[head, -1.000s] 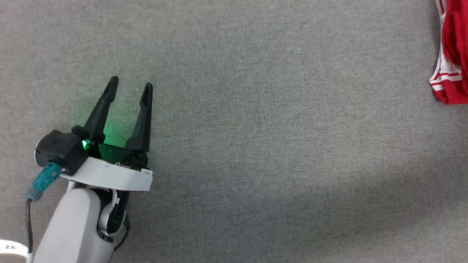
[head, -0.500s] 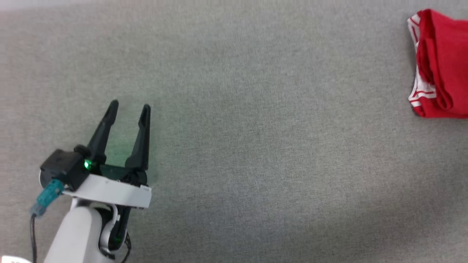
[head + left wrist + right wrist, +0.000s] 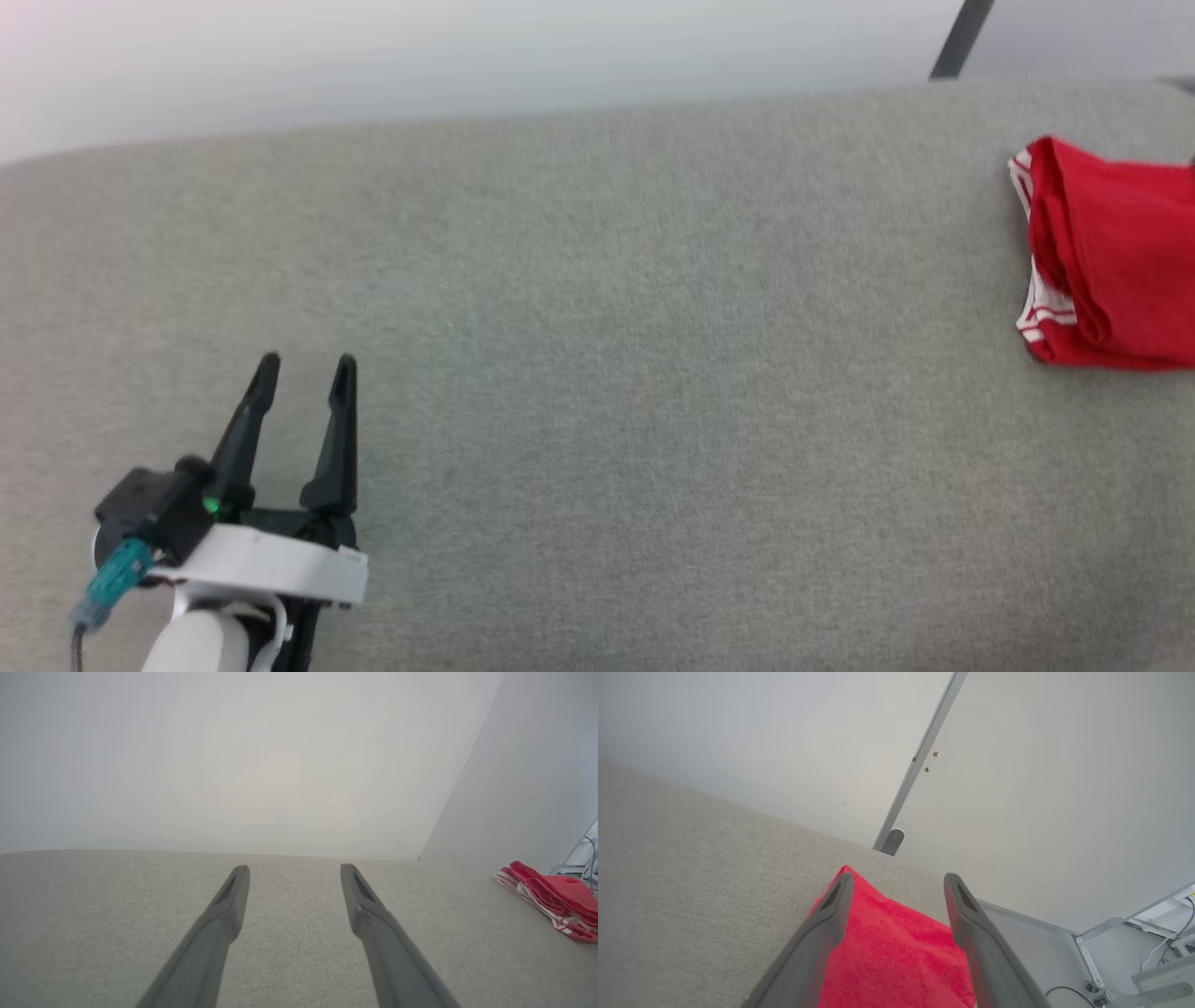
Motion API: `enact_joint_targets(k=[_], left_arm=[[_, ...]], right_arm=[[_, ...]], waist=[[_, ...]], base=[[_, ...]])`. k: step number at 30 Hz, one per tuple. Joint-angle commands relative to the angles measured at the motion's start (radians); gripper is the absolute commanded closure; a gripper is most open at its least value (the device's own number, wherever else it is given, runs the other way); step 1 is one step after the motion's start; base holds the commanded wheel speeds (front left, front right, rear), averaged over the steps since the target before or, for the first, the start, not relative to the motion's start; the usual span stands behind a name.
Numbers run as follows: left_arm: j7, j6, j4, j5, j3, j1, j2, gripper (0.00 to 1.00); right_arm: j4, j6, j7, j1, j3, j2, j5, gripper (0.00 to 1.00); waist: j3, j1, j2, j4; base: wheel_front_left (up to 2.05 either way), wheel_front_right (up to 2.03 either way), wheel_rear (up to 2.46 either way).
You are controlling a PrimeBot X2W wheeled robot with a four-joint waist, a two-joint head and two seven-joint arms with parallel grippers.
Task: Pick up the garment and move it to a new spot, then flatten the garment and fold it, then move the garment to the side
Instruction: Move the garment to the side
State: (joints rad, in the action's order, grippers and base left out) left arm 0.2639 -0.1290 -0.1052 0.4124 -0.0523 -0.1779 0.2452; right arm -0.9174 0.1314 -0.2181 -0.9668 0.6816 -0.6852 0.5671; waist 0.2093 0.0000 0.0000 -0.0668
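**A:** As seen from the head, what lies before the robot?

**B:** A broad counter [image 3: 607, 392] covered in grey woven fabric. The left pincer [image 3: 306, 366], two long dark fingers on a white wrist, sits low at the left, spread wide and empty. The folded red garment [image 3: 1111, 252] with white, red-striped trim lies well apart from it at the right, near the counter's back rim and cut off by the picture's border.

**A:** And beyond the rim?

**B:** A plain pale wall [image 3: 420, 65] and a slim post [image 3: 960, 37] slanting upward.

**A:** What does the left wrist add?

**B:** A low look along the left pincer [image 3: 294, 870], with its fingers apart above the bare counter [image 3: 93, 914]. The garment [image 3: 556, 893] reads as stacked red layers with striped edges, off to the right. Thin cables [image 3: 589, 856] hang behind it, and the wall [image 3: 233, 765] turns a corner there.

**A:** The right wrist?

**B:** The right pincer [image 3: 899, 879] is also spread wide and points over the garment [image 3: 896, 956]. The flat red top lies between and beneath the fingers, though I cannot tell whether they touch it. The cloth sits at a corner of the counter [image 3: 691, 882]. The post [image 3: 924, 751] runs up the wall [image 3: 761, 732], and a pale metal frame [image 3: 1104, 931] stands at the lower right.
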Motion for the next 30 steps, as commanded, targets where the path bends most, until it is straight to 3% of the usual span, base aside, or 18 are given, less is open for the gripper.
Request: enact_joint_targets(k=[1, 13, 30], left_arm=[[-0.001, -0.002, 0.001, -0.003, 0.009, 0.02, -0.002, 0.0], [-0.001, -0.002, 0.002, 0.009, 0.058, 0.124, 0.007, 0.0], [-0.001, -0.002, 0.036, -0.01, 0.148, 0.233, -0.007, 0.0]], right_arm=[[0.004, -0.001, -0.013, 0.029, -0.012, 0.012, 0.01, 0.0], [0.091, -0.001, -0.047, 0.279, -0.163, 0.102, -0.041, 0.0], [0.359, -0.001, -0.046, 0.699, -0.53, 0.265, -0.238, 0.0]], waist=[[-0.06, 0.0, 0.0, 0.03], [-0.173, 0.0, 0.0, 0.08], [-0.237, 0.0, 0.0, 0.118]], base=[[0.0, 0.0, 0.0], [0.0, 0.0, 0.0], [0.0, 0.0, 0.0]])
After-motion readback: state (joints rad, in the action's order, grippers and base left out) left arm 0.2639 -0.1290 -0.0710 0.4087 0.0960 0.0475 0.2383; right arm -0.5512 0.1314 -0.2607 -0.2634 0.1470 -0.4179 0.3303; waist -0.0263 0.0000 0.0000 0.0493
